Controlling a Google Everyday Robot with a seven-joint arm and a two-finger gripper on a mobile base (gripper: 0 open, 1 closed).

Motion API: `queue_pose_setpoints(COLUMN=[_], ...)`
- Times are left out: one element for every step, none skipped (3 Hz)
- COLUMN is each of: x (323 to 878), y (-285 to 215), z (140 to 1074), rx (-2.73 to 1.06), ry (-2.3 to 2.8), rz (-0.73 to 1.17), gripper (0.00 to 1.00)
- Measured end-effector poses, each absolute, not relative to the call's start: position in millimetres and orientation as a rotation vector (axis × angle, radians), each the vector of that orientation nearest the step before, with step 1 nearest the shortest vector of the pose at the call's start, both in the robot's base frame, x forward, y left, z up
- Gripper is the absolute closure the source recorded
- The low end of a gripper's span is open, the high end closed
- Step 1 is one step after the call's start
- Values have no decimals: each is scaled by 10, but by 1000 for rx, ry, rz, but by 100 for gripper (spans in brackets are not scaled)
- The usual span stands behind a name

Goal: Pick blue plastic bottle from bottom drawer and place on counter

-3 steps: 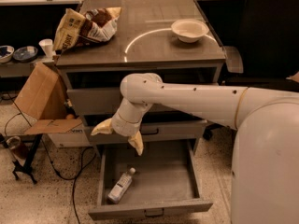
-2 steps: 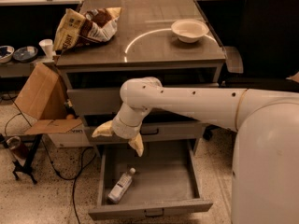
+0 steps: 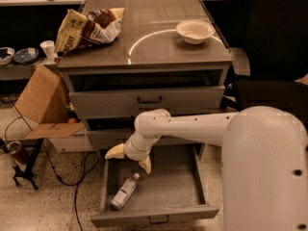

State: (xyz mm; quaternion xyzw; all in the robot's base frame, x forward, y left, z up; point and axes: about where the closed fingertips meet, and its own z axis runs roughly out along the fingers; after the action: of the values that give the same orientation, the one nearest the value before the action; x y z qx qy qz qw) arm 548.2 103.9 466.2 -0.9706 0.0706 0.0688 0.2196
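The blue plastic bottle [image 3: 124,192], small and clear-whitish with a white cap, lies on its side at the front left of the open bottom drawer [image 3: 169,186]. My gripper [image 3: 131,158] hangs over the back left part of the drawer, a little above and behind the bottle, not touching it. Its two yellowish fingers [image 3: 115,152] are spread apart and hold nothing. The counter [image 3: 159,49] is the grey-brown cabinet top with a pale arc mark.
A white bowl [image 3: 195,31] and a crumpled snack bag [image 3: 86,28] sit on the counter. The two upper drawers [image 3: 149,100] stand slightly open. A cardboard box [image 3: 43,105] and cables lie on the floor at the left. A black chair [image 3: 274,66] stands at the right.
My gripper has moved down and slightly right, closer to the drawer and the bottle. The bottle has not moved.
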Motion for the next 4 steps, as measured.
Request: queue_pose_setpoints(x=[5558,5452,5442,5520], y=[1077,1089,1092,1243], z=[3885,3622,3605,3376], rx=[-2656,-2648,-2643,-2634], ry=[133,132,137,137], rz=[219,267,256,253], gripper=[0,0,0,0])
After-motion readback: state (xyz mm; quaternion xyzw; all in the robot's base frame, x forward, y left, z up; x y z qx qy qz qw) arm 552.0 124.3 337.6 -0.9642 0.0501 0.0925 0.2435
